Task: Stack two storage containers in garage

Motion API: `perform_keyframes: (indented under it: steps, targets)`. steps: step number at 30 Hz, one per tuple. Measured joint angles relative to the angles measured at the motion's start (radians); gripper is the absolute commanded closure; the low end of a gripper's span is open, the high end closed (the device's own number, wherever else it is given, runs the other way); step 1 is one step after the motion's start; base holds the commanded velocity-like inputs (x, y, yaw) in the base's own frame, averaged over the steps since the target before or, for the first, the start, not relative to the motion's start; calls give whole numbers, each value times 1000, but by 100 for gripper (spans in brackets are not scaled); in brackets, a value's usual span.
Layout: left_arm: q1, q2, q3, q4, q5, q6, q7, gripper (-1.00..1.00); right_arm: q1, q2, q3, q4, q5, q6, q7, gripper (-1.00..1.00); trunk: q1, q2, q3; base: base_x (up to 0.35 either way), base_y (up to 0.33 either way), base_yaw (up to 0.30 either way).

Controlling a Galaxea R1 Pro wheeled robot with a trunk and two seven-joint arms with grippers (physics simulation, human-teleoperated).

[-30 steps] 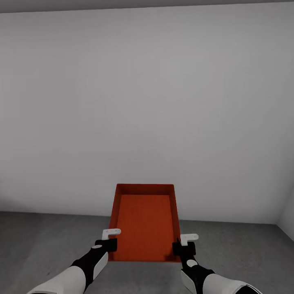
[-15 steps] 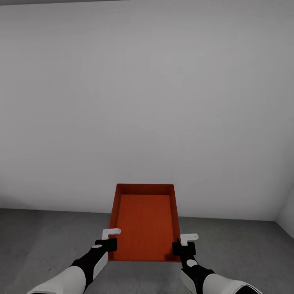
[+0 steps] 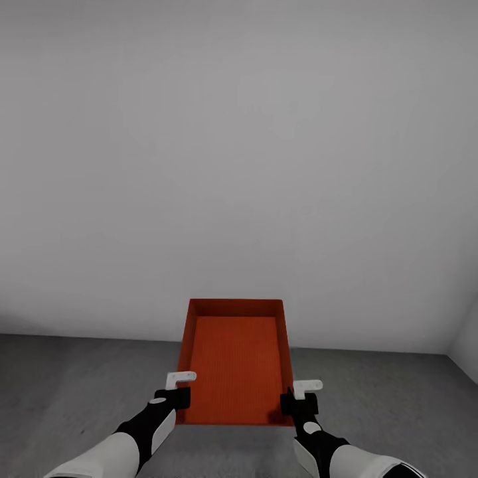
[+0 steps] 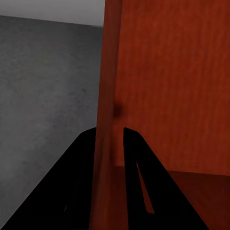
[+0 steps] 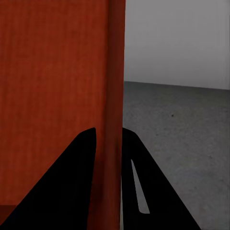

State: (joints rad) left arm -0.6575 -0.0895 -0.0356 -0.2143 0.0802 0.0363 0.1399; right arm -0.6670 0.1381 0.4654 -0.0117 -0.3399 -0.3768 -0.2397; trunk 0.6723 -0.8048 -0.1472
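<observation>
Both arms reach forward, level and parallel: the left gripper clamps the left wall of a storage container, the right gripper clamps its right wall.

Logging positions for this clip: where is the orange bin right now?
In the head view the orange bin is low and centred, held off the grey floor between the left gripper and right gripper, facing a white wall.
</observation>
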Motion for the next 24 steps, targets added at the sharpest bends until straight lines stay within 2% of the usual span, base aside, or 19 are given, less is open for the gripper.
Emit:
perform_keyframes:
  steps: [11, 24]
  targets:
    - [0, -1, 3, 3, -3, -3, 0, 100, 0, 0, 3, 0, -3, -1, -1, 100, 0, 0, -18, 0, 0, 0]
    - [0, -1, 4, 3, -4, -2, 0, 100, 1, 0, 3, 1, -3, -1, -1, 100, 50, -91, -79, 0, 0, 0]
